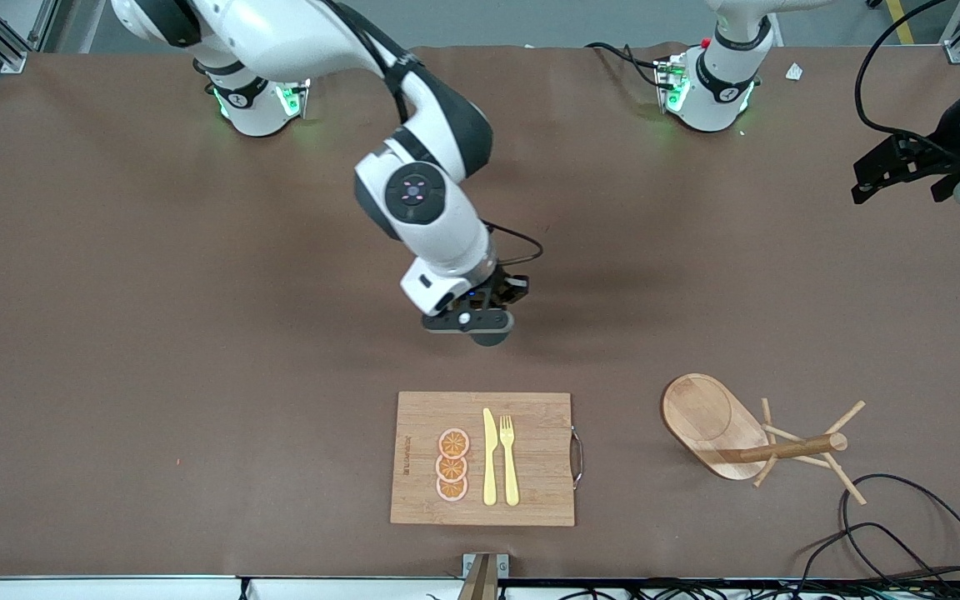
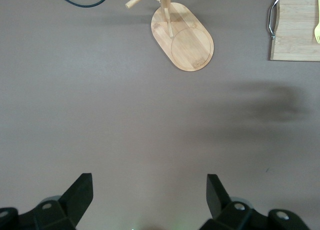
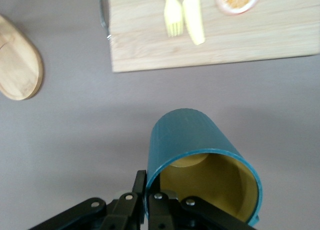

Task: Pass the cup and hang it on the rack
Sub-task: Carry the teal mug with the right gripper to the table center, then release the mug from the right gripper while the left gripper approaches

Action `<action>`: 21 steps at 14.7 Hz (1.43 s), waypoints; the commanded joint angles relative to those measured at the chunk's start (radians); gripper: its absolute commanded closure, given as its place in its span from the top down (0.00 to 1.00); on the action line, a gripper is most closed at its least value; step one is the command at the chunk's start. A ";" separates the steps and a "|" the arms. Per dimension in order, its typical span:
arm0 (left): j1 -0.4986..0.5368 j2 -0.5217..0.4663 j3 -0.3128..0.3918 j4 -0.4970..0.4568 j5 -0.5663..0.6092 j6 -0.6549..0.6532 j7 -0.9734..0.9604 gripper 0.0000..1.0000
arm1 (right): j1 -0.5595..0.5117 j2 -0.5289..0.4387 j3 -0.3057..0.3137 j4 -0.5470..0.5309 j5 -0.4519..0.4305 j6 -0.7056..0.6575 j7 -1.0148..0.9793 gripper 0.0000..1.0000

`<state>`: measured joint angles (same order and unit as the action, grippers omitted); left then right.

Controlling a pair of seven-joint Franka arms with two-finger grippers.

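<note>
My right gripper [image 1: 480, 327] is shut on the rim of the teal cup [image 3: 192, 142]: one finger is outside the wall and one inside the yellowish interior. It holds the cup over bare table, on the bases' side of the cutting board. In the front view the cup [image 1: 492, 337] is mostly hidden under the hand. The wooden rack [image 1: 747, 437] stands toward the left arm's end, its pegs pointing out. It also shows in the left wrist view [image 2: 185, 39]. My left gripper [image 2: 149, 195] is open and empty. It waits high at the table's edge [image 1: 872, 177].
A bamboo cutting board [image 1: 484, 458] with a yellow knife, a fork and orange slices lies near the front camera. It has a metal handle on the side facing the rack. Black cables [image 1: 905, 533] lie by the rack near the front edge.
</note>
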<state>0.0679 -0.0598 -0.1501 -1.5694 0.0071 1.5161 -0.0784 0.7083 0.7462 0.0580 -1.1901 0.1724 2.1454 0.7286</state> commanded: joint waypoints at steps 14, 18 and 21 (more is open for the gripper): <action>-0.003 0.025 -0.008 0.023 -0.055 0.001 -0.004 1.00 | 0.128 0.202 -0.058 0.102 -0.074 0.102 0.066 0.49; -0.023 0.034 -0.023 0.028 -0.062 0.009 -0.038 1.00 | 0.122 0.182 -0.069 0.104 -0.083 0.100 0.064 1.00; -0.031 0.044 -0.029 0.029 -0.088 0.026 -0.064 1.00 | 0.103 0.147 -0.072 0.104 -0.085 0.074 0.066 1.00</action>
<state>0.0416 -0.0359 -0.1739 -1.5678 -0.0631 1.5405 -0.1250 0.8241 0.9242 -0.0116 -1.0798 0.1020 2.2477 0.7773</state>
